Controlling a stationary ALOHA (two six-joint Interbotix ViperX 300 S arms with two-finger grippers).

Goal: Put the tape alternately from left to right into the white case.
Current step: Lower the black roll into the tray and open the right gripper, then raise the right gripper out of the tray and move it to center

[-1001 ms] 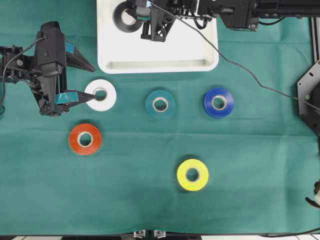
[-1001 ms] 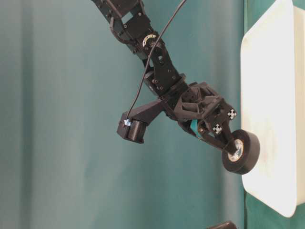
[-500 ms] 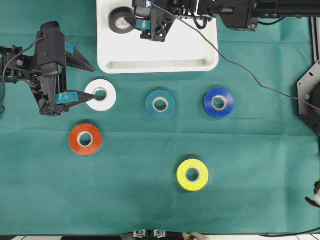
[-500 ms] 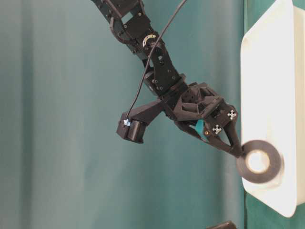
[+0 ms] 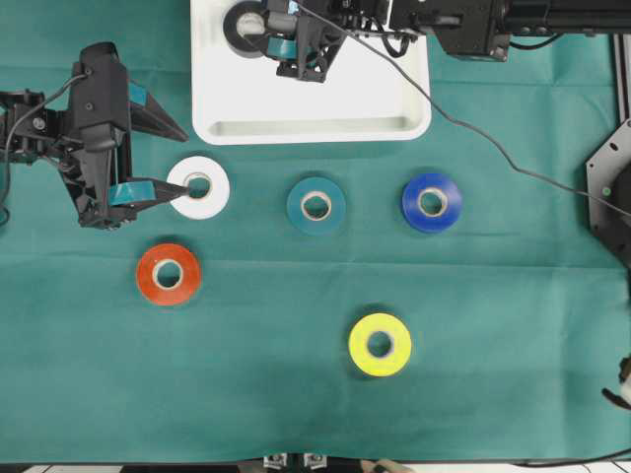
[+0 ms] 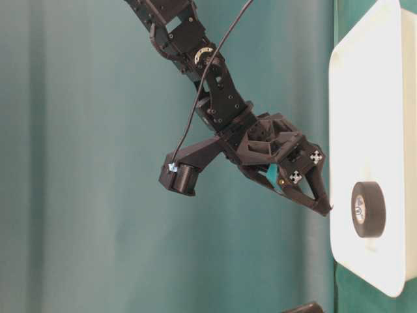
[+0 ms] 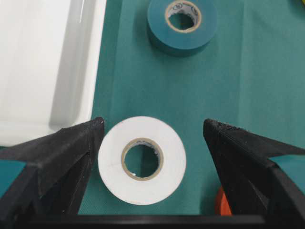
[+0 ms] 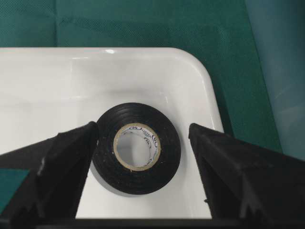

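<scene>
The black tape (image 5: pixel 235 35) (image 8: pixel 138 177) lies flat in the far left corner of the white case (image 5: pixel 315 128) (image 8: pixel 57 81). My right gripper (image 5: pixel 272 33) (image 8: pixel 143 127) hangs open just above it, its fingers astride the roll and gripping nothing. In the table-level view the gripper (image 6: pixel 319 203) is clear of the black roll (image 6: pixel 374 220). My left gripper (image 5: pixel 185 164) (image 7: pixel 152 122) is open around the white tape (image 5: pixel 215 187) (image 7: pixel 167 157) on the cloth, its left fingertip close to the roll. Teal (image 5: pixel 333 205), blue (image 5: pixel 449 202), orange-red (image 5: pixel 185 275) and yellow (image 5: pixel 399 345) rolls lie flat on the cloth.
The right arm's body (image 5: pixel 463 25) lies over the case's far right corner, and its cable (image 5: pixel 463 123) trails across the cloth to the right. A black fixture (image 5: pixel 611 187) stands at the right edge. The case's near rim (image 7: pixel 71 126) is just right of the left gripper.
My right gripper has opened and let go of the black tape, which tipped from tilted to flat in the case. The left arm and other rolls have not moved.
</scene>
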